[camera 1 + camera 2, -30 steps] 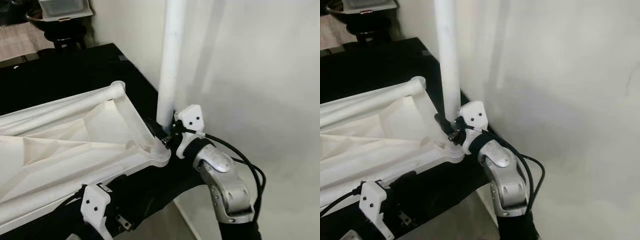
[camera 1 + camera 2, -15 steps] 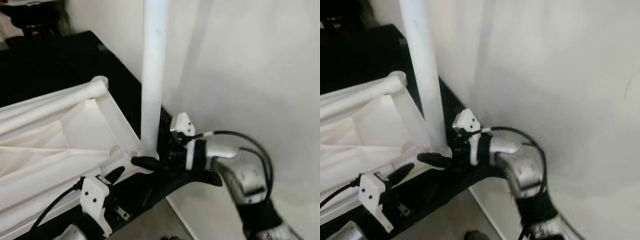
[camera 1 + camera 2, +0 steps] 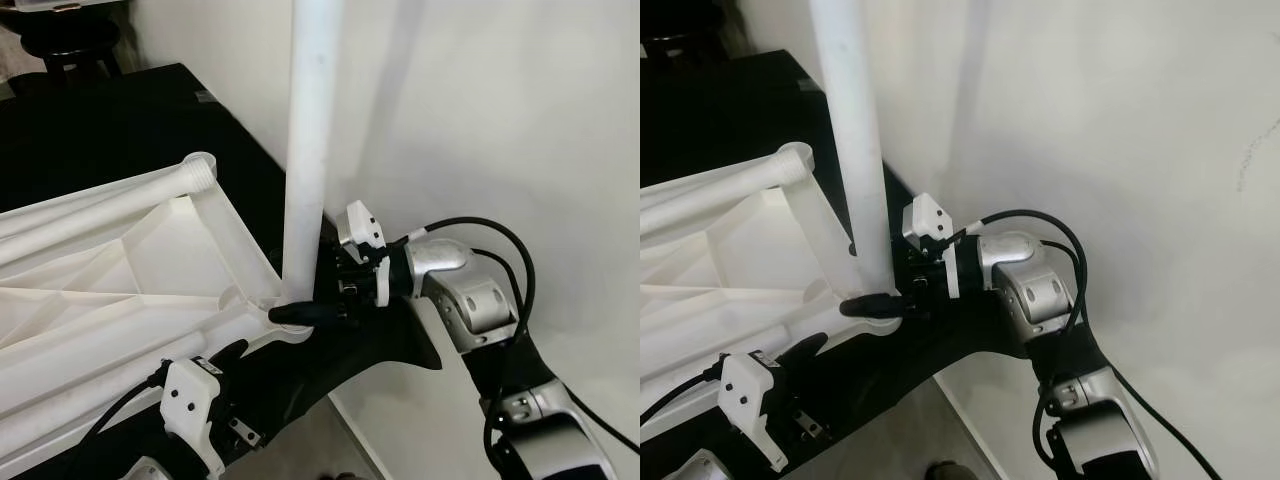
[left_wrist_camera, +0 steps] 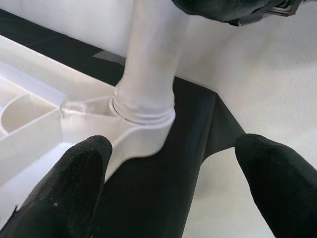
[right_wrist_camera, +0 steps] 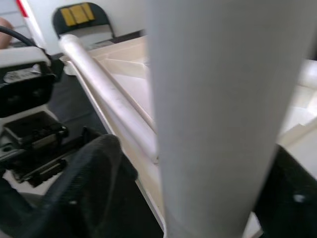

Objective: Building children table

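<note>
The right hand [image 3: 300, 315] is open around the base of an upright white plastic leg [image 3: 308, 150], light, stiff and likely slick, seated in the upturned tabletop's [image 3: 110, 300] corner on the black bench [image 3: 120, 130], while the left hand [image 4: 173, 188] is hovering open nearby.

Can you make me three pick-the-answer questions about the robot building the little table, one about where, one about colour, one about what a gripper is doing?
1. Where does the table leg stand?
A. In a corner socket of the upturned tabletop
B. Flat on the floor
C. On a chair

2. What colour is the leg?
A. Red
B. White
C. Blue

3. What is the right gripper doing?
A. Hanging idle
B. Holding a cup
C. Open around the base of the leg

Answers:
1 A, the leg rises upright from the corner.
2 B, it matches the white tabletop.
3 C, its black fingers sit either side of the leg's base.
</note>
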Motion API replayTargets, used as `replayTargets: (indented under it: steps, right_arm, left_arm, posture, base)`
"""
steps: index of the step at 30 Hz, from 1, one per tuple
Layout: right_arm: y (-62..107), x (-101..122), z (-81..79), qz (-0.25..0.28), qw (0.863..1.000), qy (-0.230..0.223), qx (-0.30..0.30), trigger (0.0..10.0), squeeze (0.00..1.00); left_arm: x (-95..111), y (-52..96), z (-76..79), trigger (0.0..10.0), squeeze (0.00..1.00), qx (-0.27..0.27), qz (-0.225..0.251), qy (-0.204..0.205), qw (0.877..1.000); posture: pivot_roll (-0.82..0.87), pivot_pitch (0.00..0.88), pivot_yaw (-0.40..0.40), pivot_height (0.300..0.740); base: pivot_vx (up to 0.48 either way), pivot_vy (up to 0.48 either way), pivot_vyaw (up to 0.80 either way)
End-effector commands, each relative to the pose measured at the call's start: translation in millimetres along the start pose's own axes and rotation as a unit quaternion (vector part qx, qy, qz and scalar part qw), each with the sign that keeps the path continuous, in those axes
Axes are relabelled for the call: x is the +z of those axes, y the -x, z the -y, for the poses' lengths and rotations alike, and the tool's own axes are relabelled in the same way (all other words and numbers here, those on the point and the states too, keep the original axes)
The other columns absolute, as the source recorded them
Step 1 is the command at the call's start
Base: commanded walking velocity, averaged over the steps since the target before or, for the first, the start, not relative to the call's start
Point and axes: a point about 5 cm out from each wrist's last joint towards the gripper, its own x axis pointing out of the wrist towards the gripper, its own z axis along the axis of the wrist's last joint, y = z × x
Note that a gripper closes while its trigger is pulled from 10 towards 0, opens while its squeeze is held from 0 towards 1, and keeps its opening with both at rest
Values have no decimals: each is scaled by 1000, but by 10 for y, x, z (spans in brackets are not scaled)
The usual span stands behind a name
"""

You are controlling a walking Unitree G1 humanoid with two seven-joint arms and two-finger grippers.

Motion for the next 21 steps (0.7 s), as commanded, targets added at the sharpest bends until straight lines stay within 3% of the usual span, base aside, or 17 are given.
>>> replayTargets:
  steps: [1, 2, 15, 18, 20, 21]
  right_arm:
    - [-58, -30, -35, -1, 999, 0, 50, 3843, 0]
    - [-57, -42, -29, -3, 998, 1, 57, 0, 0]
    - [20, -57, 58, -7, 998, 5, 63, 0, 0]
    - [52, -87, 75, -11, 1000, 5, 29, 0, 0]
    - [-54, -233, 76, -9, 993, -23, -117, 0, 0]
    - [-54, -233, 76, -9, 993, -23, -117, 0, 0]
  left_arm:
    - [-55, 10, 14, 10000, 0, 3, -10, 7, 1000]
    - [-56, 9, 16, 10000, 0, 2, -10, 7, 1000]
    - [-63, 11, 35, 10000, 0, -10, -15, 14, 1000]
    - [-63, 12, 36, 10000, 0, -10, -16, 14, 1000]
    - [-48, 24, 23, 10000, 0, -8, -14, 11, 1000]
    - [-48, 24, 23, 10000, 0, -8, -14, 11, 1000]
  posture:
    - [-144, 151, -124, 740]
    - [-144, 151, -124, 740]
    - [-150, 153, -120, 740]
    - [-150, 153, -120, 740]
    - [-165, 168, -123, 740]
    - [-165, 168, -123, 740]
  base:
    - [0, 0, 0]
    - [0, 0, 0]
    - [0, 0, 0]
    - [0, 0, 0]
    - [0, 0, 0]
    - [0, 0, 0]
